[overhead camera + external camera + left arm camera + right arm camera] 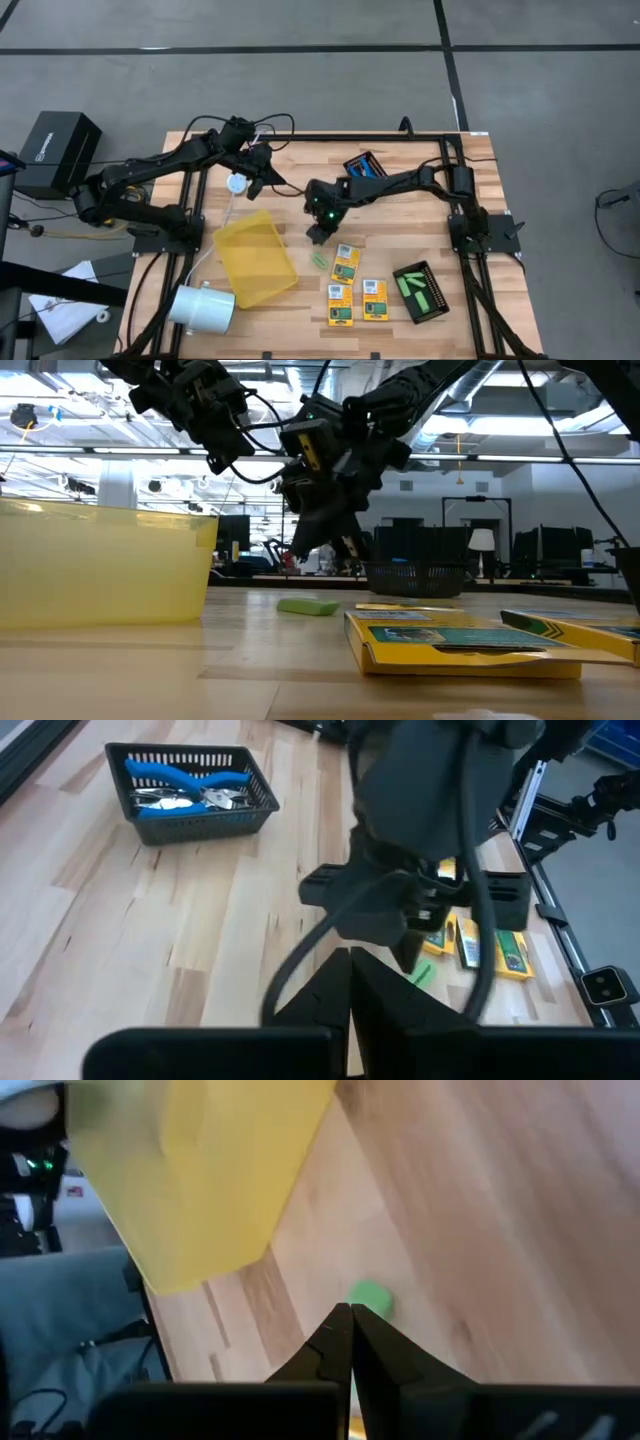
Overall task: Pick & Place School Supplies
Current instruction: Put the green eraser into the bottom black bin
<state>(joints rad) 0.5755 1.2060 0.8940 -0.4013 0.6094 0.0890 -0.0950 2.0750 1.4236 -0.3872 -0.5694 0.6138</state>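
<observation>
Right gripper hangs above table, fingers pressed together, empty; green stick lies on wood just beyond, between yellow tray and crayon boxes. Risk: descent with shut fingers pushes stick aside. Left gripper shut, parked far side

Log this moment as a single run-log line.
right gripper: shut, empty, above green stick | left gripper: shut, waiting rear-left | yellow tray: empty
</observation>
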